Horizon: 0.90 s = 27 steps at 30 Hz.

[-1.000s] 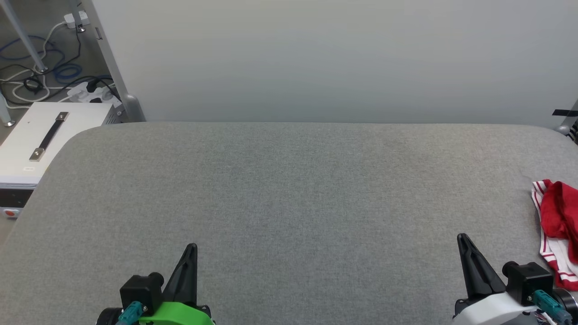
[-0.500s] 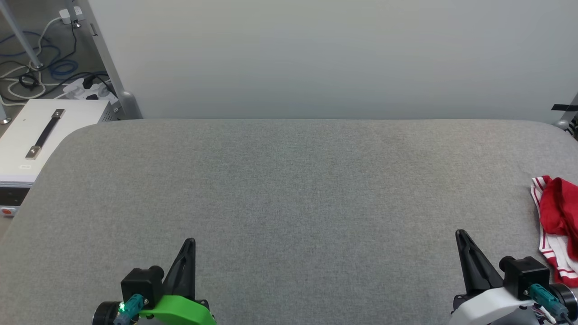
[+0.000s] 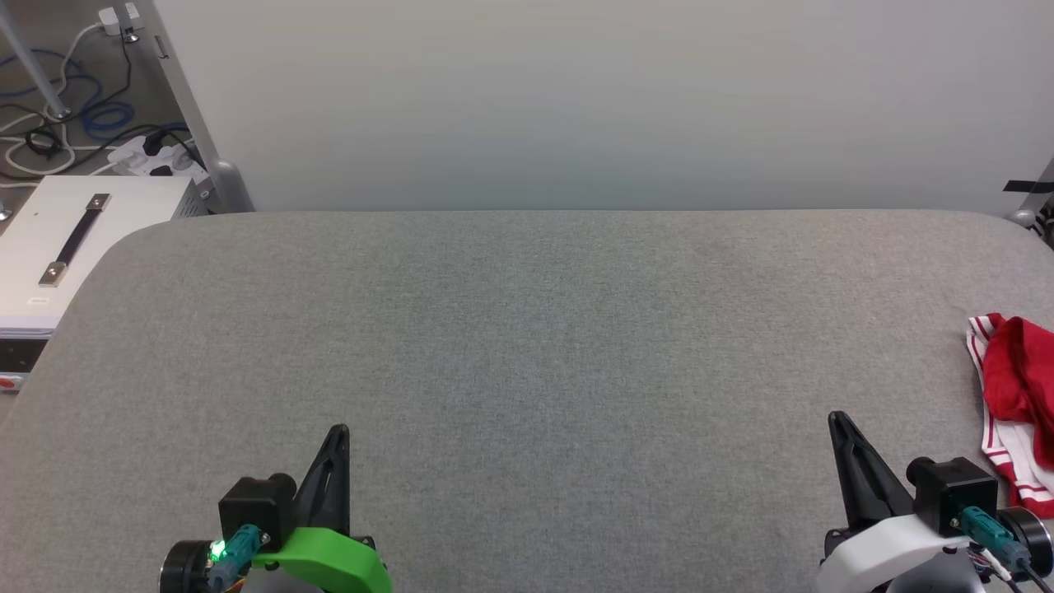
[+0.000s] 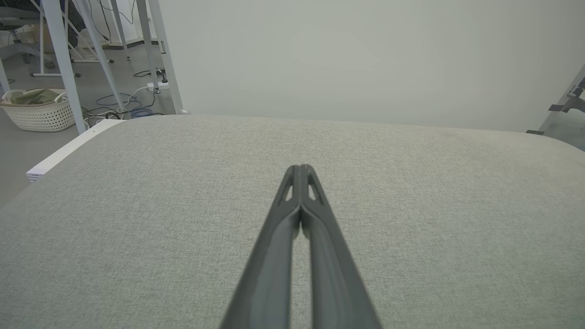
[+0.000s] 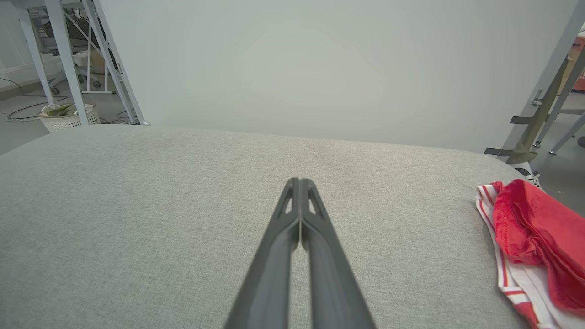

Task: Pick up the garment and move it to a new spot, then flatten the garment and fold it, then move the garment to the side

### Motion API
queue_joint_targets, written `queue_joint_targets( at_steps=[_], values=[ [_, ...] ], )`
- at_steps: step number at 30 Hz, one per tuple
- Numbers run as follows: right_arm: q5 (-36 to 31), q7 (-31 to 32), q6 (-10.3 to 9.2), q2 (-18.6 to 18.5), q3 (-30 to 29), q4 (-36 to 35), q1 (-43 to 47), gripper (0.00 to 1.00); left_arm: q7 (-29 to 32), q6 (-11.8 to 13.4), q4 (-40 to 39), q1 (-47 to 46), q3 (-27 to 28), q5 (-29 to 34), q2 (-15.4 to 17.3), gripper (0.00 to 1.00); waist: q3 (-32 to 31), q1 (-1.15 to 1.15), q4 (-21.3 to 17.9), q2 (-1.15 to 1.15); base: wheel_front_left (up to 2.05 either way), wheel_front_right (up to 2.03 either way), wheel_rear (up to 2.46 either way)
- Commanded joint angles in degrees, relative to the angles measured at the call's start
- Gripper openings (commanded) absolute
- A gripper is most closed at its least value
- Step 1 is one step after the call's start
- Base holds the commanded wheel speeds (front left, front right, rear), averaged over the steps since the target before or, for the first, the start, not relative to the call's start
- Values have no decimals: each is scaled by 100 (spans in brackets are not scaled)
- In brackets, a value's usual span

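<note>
Fingers (image 5: 320, 256) tip-to-tip over grey pad (image 5: 137, 205) w/ crumpled red/white garment (image 5: 530, 224) at rt edge.

The crumpled garment (image 3: 1017, 380) formed a low obstacle at the right edge of the padded table (image 3: 527, 329). Left of it the flat surface gave open passage; beyond it, a wall (image 3: 576, 99) closed the far side.

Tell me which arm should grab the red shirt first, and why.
Right. The garment lies crumpled at the right edge of the table, just beside the right end effector; the left end effector sits far off on the opposite side. Both are shut, so the right must open first.
</note>
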Motion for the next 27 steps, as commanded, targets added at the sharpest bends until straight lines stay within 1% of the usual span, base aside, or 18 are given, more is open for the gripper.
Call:
queue_joint_targets(
  at_steps=[1,27],
  values=[
    [-59,34,-3,38,-7,-37,-103,0,25,39,-42,-136,20,76,-31,0,8,0,-5,0,0,0,0],
    [-248,297,-4,132,-36,-105,-258,0,325,188,-240,-277,110,411,-46,0,147,0,-76,0,0,0,0]
  ],
)
